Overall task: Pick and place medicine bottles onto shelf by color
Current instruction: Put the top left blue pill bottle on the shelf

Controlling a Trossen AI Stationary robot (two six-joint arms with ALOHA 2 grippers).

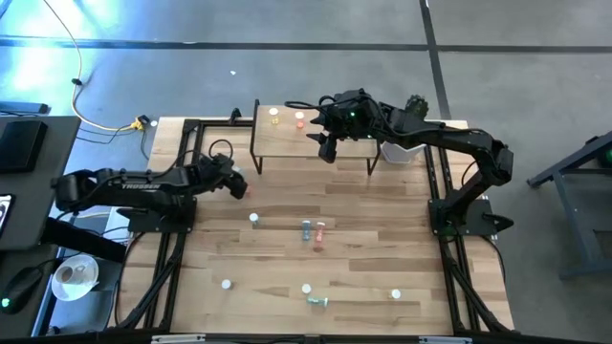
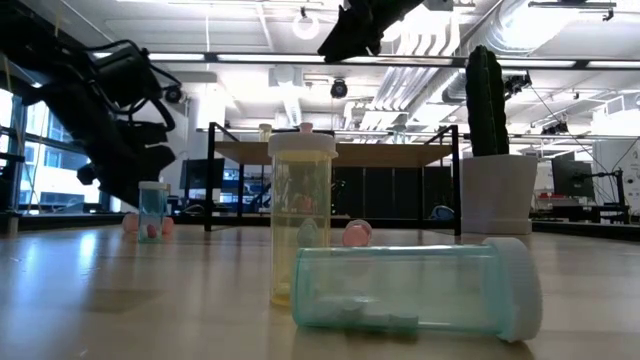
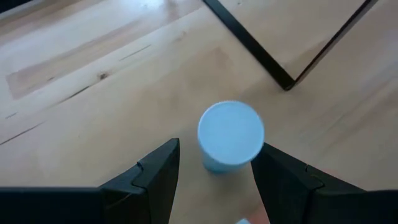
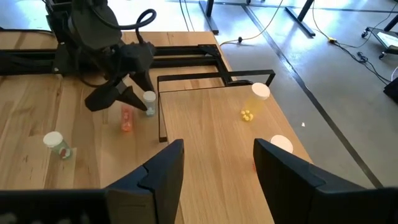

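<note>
A blue bottle with a white cap [image 3: 230, 134] stands upright on the table, by the shelf's near left leg. My left gripper [image 3: 217, 150] is open, one finger on each side of the bottle; I see no touch. It also shows in the high view [image 1: 236, 183]. A pink bottle [image 4: 126, 118] lies beside it. The shelf [image 1: 311, 139] stands at the far middle and carries a yellow bottle [image 1: 274, 115] and a pink bottle [image 1: 299, 119]. My right gripper [image 1: 325, 145] hovers open and empty over the shelf's near edge [image 4: 219, 149].
More bottles are scattered over the table: a blue one [image 1: 306, 229] and a pink one [image 1: 319, 232] at the middle, a green one lying near the front [image 1: 316, 301], and white-capped ones [image 1: 227, 283] [image 1: 395, 294]. A white cactus pot [image 2: 495, 190] stands right of the shelf.
</note>
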